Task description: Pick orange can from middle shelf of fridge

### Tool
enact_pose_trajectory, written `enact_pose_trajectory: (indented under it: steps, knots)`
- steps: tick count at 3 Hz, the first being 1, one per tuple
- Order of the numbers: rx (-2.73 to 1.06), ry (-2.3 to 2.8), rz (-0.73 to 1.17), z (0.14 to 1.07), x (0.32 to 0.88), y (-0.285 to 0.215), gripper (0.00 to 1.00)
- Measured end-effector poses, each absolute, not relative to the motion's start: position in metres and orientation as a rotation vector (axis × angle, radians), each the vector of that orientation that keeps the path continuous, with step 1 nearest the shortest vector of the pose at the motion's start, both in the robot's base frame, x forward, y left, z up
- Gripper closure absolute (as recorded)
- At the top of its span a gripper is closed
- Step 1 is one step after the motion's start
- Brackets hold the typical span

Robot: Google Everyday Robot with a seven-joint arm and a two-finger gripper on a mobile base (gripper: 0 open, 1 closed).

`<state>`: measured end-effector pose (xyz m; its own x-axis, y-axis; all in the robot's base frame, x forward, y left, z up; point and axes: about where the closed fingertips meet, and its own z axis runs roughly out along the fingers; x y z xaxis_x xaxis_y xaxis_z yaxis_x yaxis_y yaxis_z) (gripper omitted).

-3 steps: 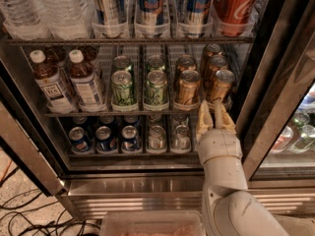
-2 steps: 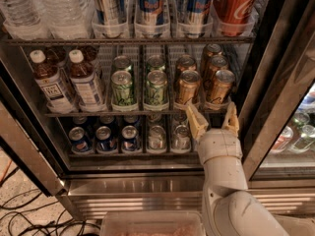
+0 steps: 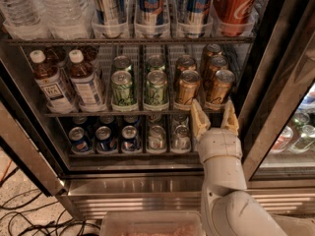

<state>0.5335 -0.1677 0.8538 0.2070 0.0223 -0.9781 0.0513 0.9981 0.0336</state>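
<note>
Open fridge (image 3: pixel 147 183) stocked with drinks, orange can (image 3: pixel 219 87) at the right end of the middle shelf (image 3: pixel 147 113), gripper (image 3: pixel 215 120) just below that can, spread wide, holding nothing.

You see green cans (image 3: pixel 123 88) beside tea bottles (image 3: pixel 86 84), a red Coca-Cola can (image 3: pixel 235 5) above, small blue cans (image 3: pixel 104 139) left of the gripper (image 3: pixel 214 121), perhaps cables (image 3: pixel 22 211) lower left
</note>
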Motion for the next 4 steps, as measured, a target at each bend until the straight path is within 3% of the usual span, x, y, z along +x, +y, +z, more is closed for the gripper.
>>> enact_pose_trajectory:
  steps: [4]
  knots:
    - [0.119,1.402,-0.117,0.845,0.556,-0.203,0.32]
